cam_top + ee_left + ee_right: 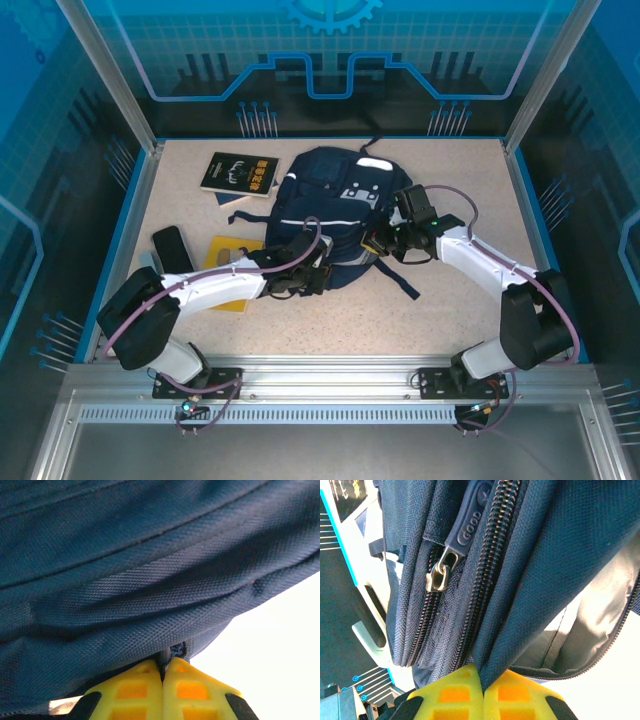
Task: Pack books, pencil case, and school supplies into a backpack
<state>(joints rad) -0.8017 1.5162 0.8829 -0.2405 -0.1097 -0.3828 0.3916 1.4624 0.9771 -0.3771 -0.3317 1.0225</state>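
The navy backpack lies in the middle of the table. My left gripper is at its lower left edge; in the left wrist view the yellow fingertips are shut on a small tab at the fabric's hem. My right gripper is at the pack's right side, shut on a fold of fabric beside an open zipper showing grey lining. The black book lies over a blue one at the back left. The yellow book is partly under my left arm.
A black oblong item, possibly the pencil case, lies left of the yellow book. A dark strap trails from the pack toward the front. A zipper pull hangs near my right fingers. Blue walls border the table.
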